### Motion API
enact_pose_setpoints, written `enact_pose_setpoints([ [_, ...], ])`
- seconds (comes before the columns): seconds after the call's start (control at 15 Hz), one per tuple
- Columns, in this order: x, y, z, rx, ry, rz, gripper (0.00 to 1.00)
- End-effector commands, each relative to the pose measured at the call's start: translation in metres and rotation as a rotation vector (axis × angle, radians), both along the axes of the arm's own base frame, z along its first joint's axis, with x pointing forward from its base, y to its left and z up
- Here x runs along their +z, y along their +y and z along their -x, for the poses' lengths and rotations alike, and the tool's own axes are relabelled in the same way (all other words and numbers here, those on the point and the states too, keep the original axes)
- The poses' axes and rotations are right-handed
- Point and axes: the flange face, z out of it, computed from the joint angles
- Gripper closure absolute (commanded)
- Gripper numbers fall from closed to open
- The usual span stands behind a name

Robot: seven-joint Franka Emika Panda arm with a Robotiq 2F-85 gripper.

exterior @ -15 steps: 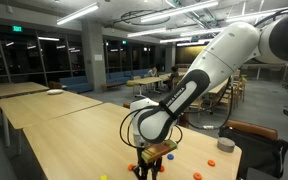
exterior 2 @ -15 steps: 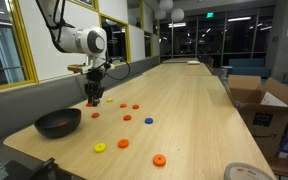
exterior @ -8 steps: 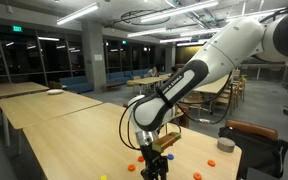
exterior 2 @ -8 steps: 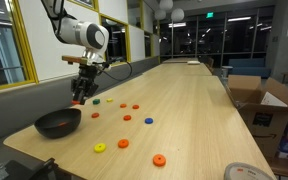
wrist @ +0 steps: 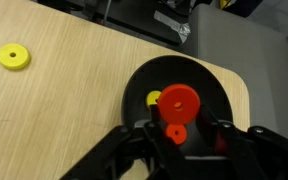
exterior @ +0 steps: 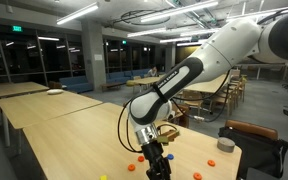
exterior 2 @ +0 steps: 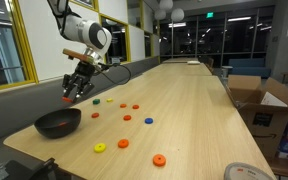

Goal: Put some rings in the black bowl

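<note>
No lettering legible from where I work

A small green lit sign (exterior 2: 210, 15) glows high beyond the far end of the long wooden table (exterior 2: 184, 110), its characters too small to read. Cardboard boxes (exterior 2: 252, 98) beside the table show dark printed markings, and my wrist view carries no readable marks.
</note>
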Motion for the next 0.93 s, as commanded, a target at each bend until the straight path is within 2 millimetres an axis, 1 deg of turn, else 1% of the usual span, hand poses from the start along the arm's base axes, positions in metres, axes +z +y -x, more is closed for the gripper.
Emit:
enact_pose_setpoints([
  [0.0,0.0007,0.0125,-0.0063,-0.041,-0.001,-0.041,0.73],
  [0.33,-0.0035,0.0187,-0.0074,-0.077,-0.012,-0.051,0.73],
  [0.47,-0.0043,0.02,-0.0078,-0.09,-0.014,-0.047,0.33],
  [0.53,-0.0044,0.0201,-0.008,-0.097,-0.012,-0.046,0.27],
  [0.6,-0.0044,0.0202,-0.0084,-0.101,-0.01,-0.044,0.19],
  [0.73,-0.0041,0.0203,-0.0094,-0.109,-0.008,-0.041,0.05],
  [0.8,-0.0035,0.0202,-0.0099,-0.112,-0.008,-0.036,0.0],
  [0.87,0.0023,0.0173,-0.0108,-0.116,-0.027,0.009,0.0],
])
